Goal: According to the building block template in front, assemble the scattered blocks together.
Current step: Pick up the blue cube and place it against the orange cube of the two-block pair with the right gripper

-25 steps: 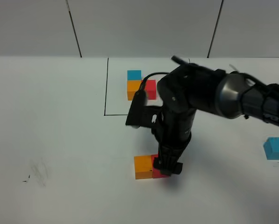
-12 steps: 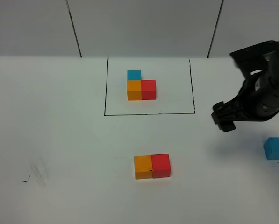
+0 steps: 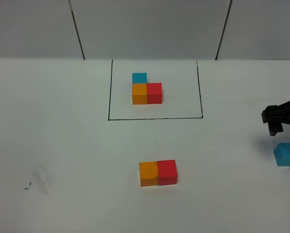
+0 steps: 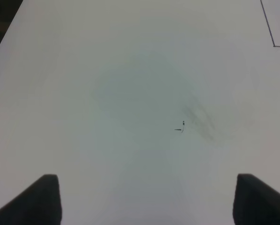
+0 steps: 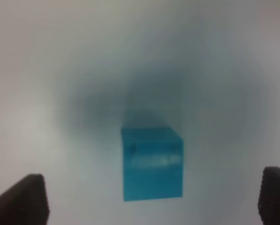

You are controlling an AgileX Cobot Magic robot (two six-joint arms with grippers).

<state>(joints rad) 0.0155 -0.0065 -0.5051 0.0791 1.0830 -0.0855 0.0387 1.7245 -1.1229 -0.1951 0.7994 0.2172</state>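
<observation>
The building block template [image 3: 145, 90] is a small blue, orange and red L inside the black outlined square. The scattered orange cube [image 3: 148, 174] and red cube [image 3: 167, 172] sit side by side, touching, at the front middle. The scattered blue cube [image 3: 286, 154] lies alone at the far right; it also shows blurred in the right wrist view [image 5: 152, 161]. My right gripper [image 3: 275, 124] hangs just behind and above it, open and empty [image 5: 149, 213]. My left gripper [image 4: 151, 199] is open and empty over bare table, out of the high view.
The black outlined square [image 3: 109, 97] marks the template's area at the back middle. A grey smudge and a small black mark [image 3: 40, 178] are on the white table at front left, also in the left wrist view [image 4: 182, 126].
My right gripper has let go of the red cube beside the orange one and swung to the far right, ending just behind the blue cube. The cubes have not moved.
</observation>
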